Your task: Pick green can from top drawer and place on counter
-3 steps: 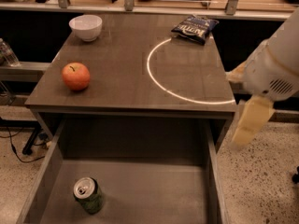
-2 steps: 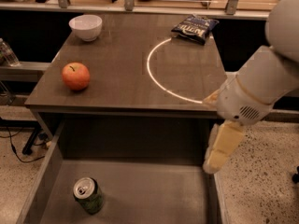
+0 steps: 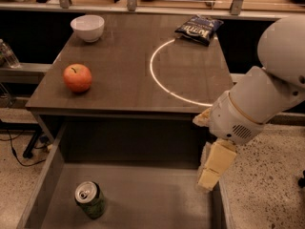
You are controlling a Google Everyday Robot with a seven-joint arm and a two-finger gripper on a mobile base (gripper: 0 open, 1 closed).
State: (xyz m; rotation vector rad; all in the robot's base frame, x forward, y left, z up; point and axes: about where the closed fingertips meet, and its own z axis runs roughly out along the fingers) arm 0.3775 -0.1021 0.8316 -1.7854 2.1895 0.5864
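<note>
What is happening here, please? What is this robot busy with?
The robot's gripper hangs over the right side of the open top drawer. The green can stands in the drawer's front left part, apart from the gripper and not yet picked. On the counter sit an apple, a white bowl and a chip bag.

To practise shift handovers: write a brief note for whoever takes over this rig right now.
The gripper hangs at the right side of the open top drawer, well apart from the green can. The can stands at the drawer's front left. The counter holds an apple, a bowl and a chip bag. Done: drawer open. Left: reach the can, grasp, lift, set it on the counter.
</note>
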